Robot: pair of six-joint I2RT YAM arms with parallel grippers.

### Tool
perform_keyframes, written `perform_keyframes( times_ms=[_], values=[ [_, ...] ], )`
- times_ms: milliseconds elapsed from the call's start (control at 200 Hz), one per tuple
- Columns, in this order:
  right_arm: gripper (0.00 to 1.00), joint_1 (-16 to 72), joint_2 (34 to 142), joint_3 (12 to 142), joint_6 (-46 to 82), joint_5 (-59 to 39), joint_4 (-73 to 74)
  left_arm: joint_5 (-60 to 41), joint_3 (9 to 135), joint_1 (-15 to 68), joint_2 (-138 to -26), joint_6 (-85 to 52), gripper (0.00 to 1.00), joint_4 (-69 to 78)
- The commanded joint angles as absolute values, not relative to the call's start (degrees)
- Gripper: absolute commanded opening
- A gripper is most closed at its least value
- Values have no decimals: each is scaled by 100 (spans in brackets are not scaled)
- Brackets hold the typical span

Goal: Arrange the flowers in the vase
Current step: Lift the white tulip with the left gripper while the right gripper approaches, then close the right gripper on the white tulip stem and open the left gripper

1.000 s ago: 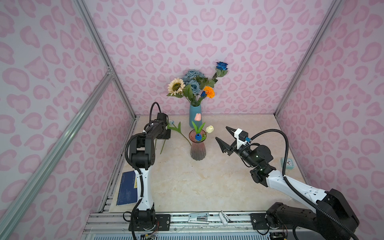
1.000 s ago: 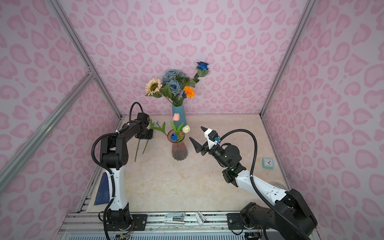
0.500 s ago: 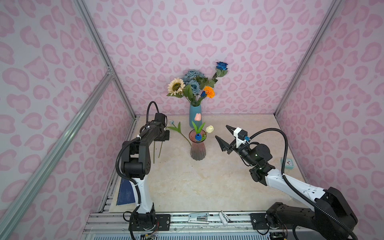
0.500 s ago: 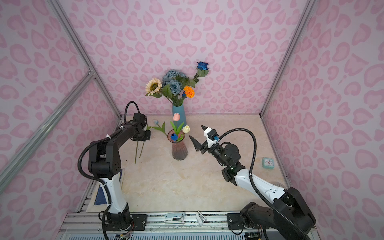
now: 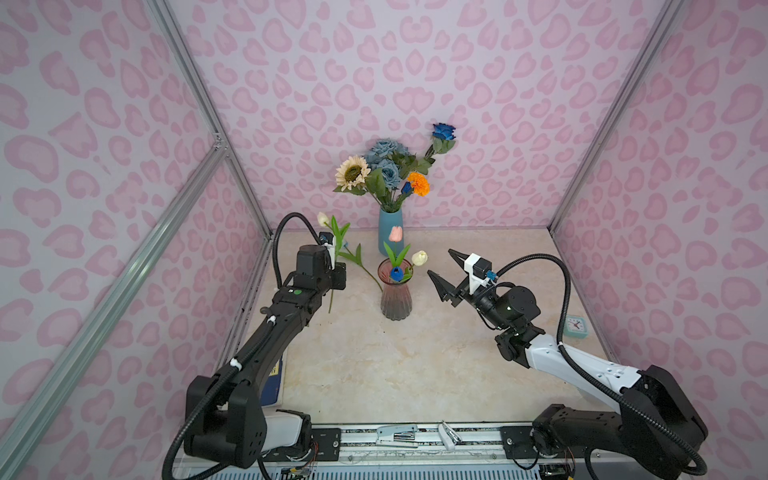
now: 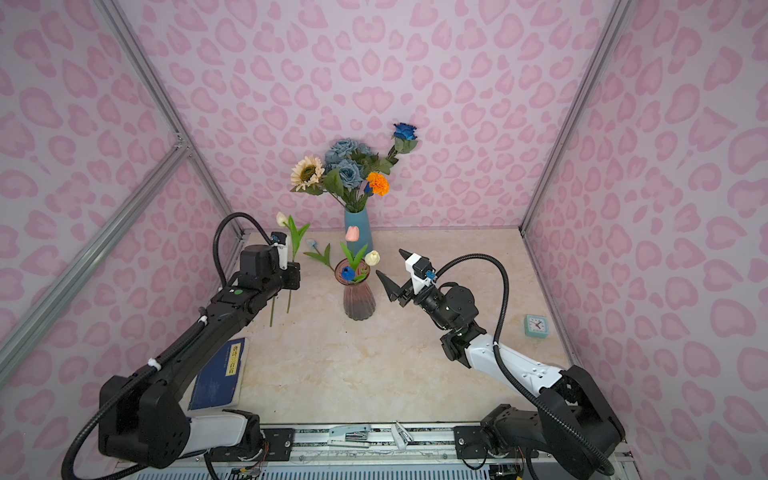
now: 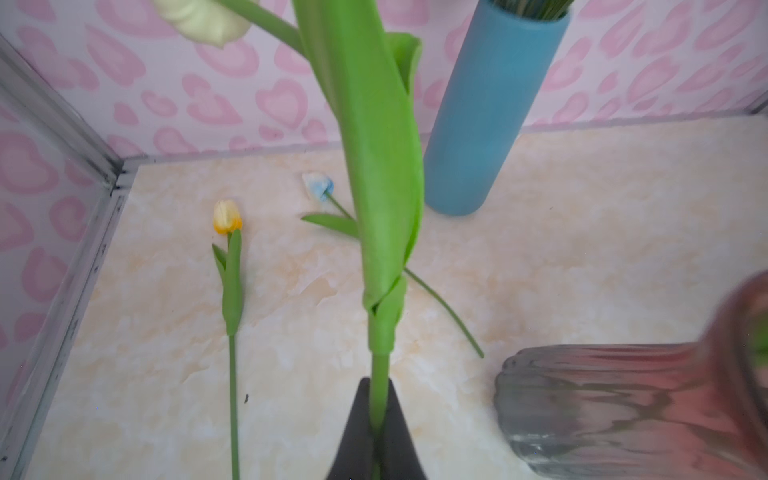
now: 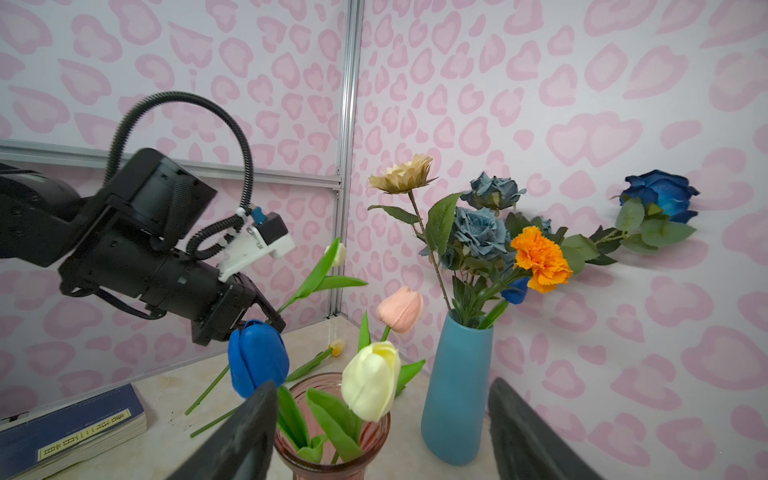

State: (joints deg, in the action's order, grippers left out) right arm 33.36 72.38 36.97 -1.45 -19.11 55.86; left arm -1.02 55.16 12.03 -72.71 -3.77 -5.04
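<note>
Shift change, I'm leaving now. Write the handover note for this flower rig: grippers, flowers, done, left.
Left gripper: shut on the white tulip stem, held upright off the table, beside the pink glass vase.
Right gripper: open, empty, on the vase's other side.
Done: blue tulip, cream tulip and pink tulip stand in the pink glass vase; the blue vase holds the big bouquet.
Left: seat the white tulip, then pick up the yellow tulip and light-blue tulip lying on the table.

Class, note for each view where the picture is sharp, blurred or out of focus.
Left wrist view: soft overall, the pink vase blurriest. Right wrist view: the cream tulip sharp, the near right fingers out of focus. Both top views: sharp and evenly lit.
</note>
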Motion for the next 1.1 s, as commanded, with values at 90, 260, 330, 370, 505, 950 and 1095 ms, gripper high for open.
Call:
perform_keyframes(
  times_ms=[90, 260, 330, 370, 505, 950, 1095],
  values=[
    [78, 3016, 7123, 4123, 903, -1932, 5511, -1406, 5217, 1407, -6383, -22, 3, 1134],
    [78, 3006, 7030, 4921, 1180, -2484, 4648, -2472, 4915, 1542, -5678, 32, 3, 1946],
    [78, 3093, 7286, 5615, 1208, -3077, 3847, -2857, 4763, 1582, -5464, -4, 3, 2305],
    [77, 3215, 7470, 6000, 1124, -3390, 3414, -3061, 4699, 1607, -5382, -35, 3, 2472],
    [77, 3796, 7959, 6765, 602, -3840, 2521, -3666, 4799, 1709, -5320, -9, 3, 2493],
    [69, 4190, 8545, 7182, 1024, -4859, 3142, -3824, 5019, 1999, -5421, -124, 2, 2547],
    [73, 4237, 8558, 7048, 870, -4971, 3202, -3867, 4993, 2001, -5401, -208, 2, 2705]
  ],
)
